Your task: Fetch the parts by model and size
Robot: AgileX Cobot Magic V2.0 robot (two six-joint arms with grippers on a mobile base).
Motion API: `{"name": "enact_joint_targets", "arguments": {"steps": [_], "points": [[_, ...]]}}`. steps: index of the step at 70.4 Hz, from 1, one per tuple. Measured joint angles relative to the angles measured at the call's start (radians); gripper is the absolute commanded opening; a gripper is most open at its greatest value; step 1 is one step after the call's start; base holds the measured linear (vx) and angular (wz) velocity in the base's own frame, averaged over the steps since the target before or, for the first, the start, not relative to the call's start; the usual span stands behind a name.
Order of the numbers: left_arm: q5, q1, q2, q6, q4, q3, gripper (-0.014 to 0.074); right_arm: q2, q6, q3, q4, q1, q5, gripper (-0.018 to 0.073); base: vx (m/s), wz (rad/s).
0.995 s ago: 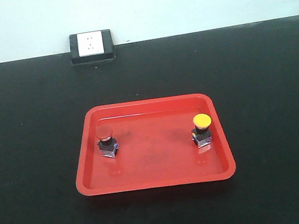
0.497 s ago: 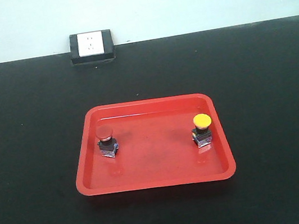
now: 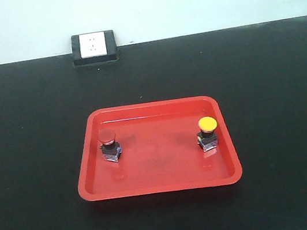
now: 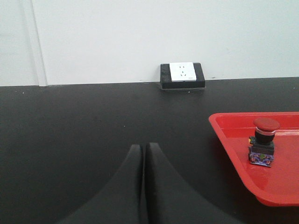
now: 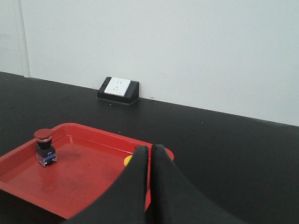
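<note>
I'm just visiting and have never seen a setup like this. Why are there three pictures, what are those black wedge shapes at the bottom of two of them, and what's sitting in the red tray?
The machine is a robot with two arms, and each picture comes from a different camera. The front view looks down at the black table from the robot's body. The other two cameras ride on the wrists, so the black wedges are the robot's own pincers: the left gripper and the right gripper. Both are shut, fingers pressed together, and hold nothing.

On the table lies a red tray. In it stand two small push-button switches, apart from each other: the red-capped switch and the yellow-capped switch. In the right wrist view the gripper hides most of the yellow one. At the back wall sits a white socket in a black housing.
</note>
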Motion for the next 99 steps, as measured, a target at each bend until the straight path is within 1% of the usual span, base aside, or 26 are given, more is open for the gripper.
{"name": "enact_joint_targets", "arguments": {"steps": [77,81,85,93,99], "points": [[0.0,0.0,0.0,-0.001,0.0,0.0,-0.0007,0.0,0.0,0.0,0.0,-0.002,-0.001,-0.001,0.0,0.0],[0.0,0.0,0.0,-0.001,0.0,0.0,-0.0007,0.0,0.0,0.0,0.0,-0.012,-0.001,-0.001,0.0,0.0],[0.0,0.0,0.0,-0.001,0.0,0.0,-0.0007,0.0,0.0,0.0,0.0,-0.038,-0.001,-0.001,0.0,0.0],[0.0,0.0,0.0,-0.001,0.0,0.0,-0.0007,0.0,0.0,0.002,0.001,-0.122,-0.008,-0.001,0.0,0.0],[0.0,0.0,0.0,-0.001,0.0,0.0,-0.0007,0.0,0.0,0.034,0.001,-0.191,-0.065,-0.001,0.0,0.0]]}}
